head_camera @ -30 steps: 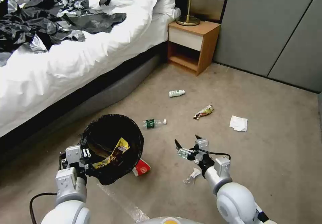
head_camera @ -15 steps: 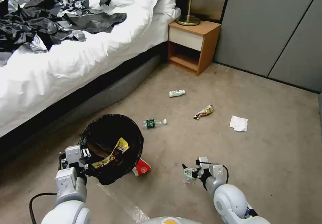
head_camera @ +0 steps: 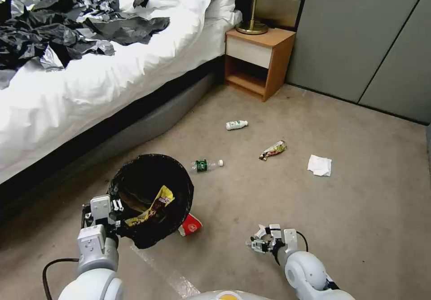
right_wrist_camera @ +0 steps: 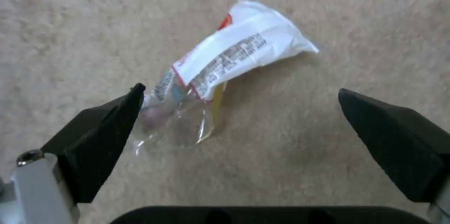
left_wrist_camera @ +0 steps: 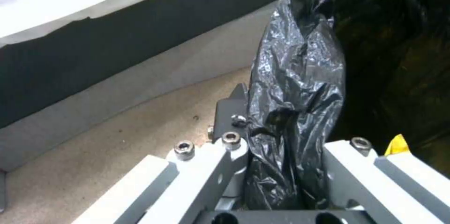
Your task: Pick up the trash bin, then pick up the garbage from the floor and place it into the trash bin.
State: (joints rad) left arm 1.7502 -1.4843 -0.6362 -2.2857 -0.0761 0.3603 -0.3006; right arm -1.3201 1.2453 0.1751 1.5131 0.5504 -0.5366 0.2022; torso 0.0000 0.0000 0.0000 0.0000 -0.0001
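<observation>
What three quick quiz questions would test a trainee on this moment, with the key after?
1. True or false: the right gripper has already shut on the clear-and-white wrapper.
2. What does the left gripper hold?
A. the green-labelled bottle
B. the bag-lined rim of the trash bin
C. the white tissue
3. Fill in: inside the bin lies a ____ snack wrapper.

Key:
1. False: the jaws stand open, with the wrapper on the carpet between them, near one fingertip.
2. B
3. yellow
</observation>
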